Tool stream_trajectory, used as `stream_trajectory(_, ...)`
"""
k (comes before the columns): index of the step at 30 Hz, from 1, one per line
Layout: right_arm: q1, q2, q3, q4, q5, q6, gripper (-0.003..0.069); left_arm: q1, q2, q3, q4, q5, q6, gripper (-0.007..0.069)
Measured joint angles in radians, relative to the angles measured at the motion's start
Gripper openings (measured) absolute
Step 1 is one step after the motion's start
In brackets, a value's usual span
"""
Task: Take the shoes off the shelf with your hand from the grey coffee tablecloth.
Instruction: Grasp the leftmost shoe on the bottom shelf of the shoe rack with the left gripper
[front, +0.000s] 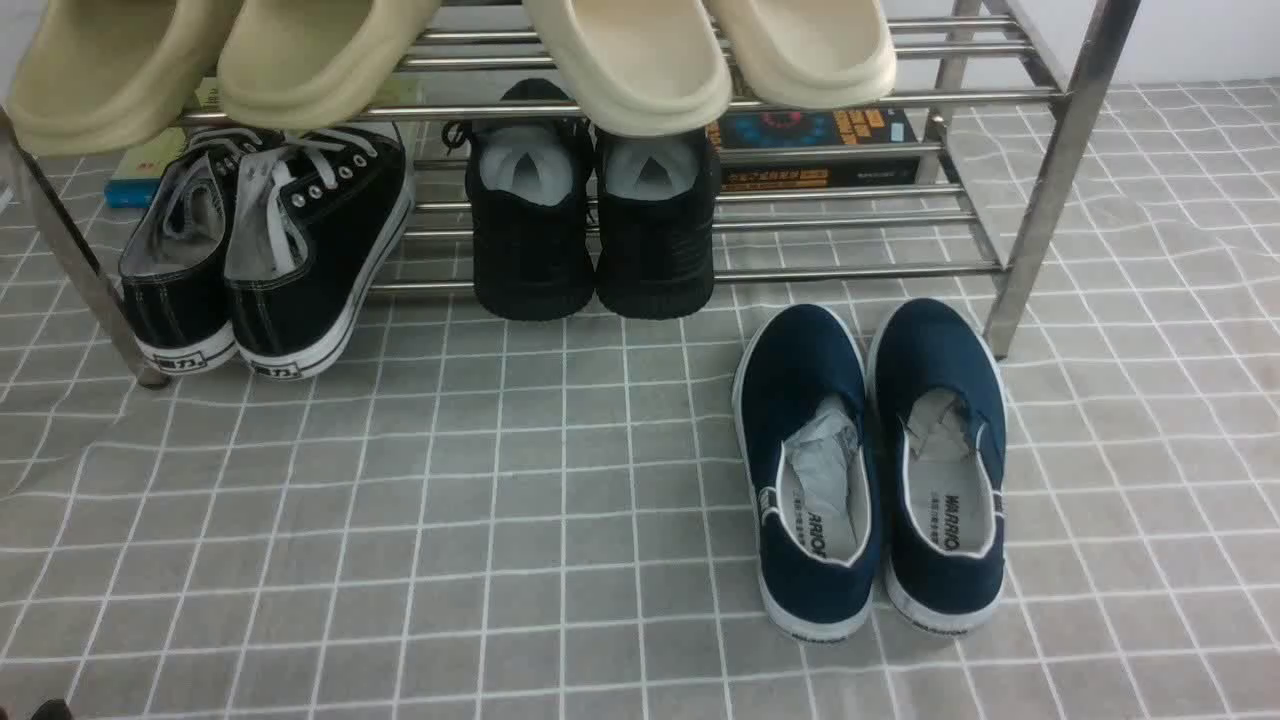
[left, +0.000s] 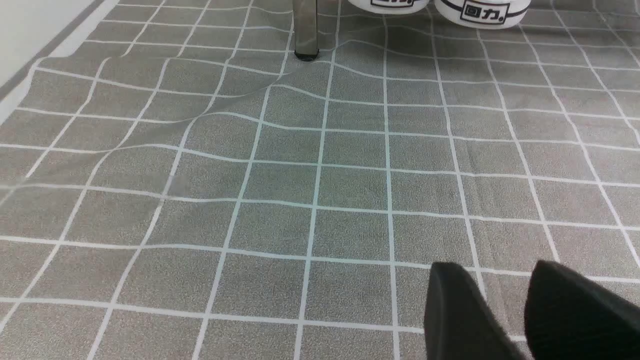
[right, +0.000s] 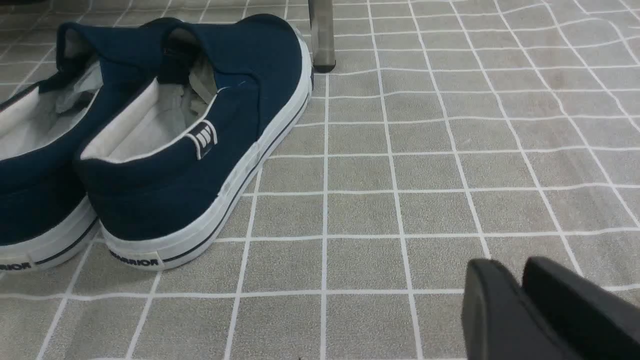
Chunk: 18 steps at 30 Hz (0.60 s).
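Observation:
The shoes, black canvas sneakers (front: 270, 250) with white laces and soles, sit at the left end of the steel shelf's (front: 1040, 200) lower tier, heels toward me. Their white heels (left: 482, 12) show at the far edge of the left wrist view, beside a shelf leg (left: 306, 30). My left gripper (left: 492, 272) hovers low over the grey grid tablecloth (front: 500, 500), jaws a little apart and empty, well short of the sneakers. My right gripper (right: 510, 270) is slightly open and empty over the cloth, beside the navy slip-ons (right: 190, 140). Only the tip of my left gripper shows in the front view.
All-black knit sneakers (front: 595, 230) sit mid-shelf on the lower tier. Cream slippers (front: 630, 60) lie on the top tier. Navy slip-ons (front: 870, 470) stand on the cloth in front of the right shelf leg (right: 322, 35). Books (front: 815, 150) lie behind the rack.

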Motion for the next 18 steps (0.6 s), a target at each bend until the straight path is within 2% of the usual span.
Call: stream_trajectory(18,0.0,0.0,0.0,0.0,0.0,0.0,0.0126,0.0,0.0,0.0,0.0,0.0,0.0,0.024)
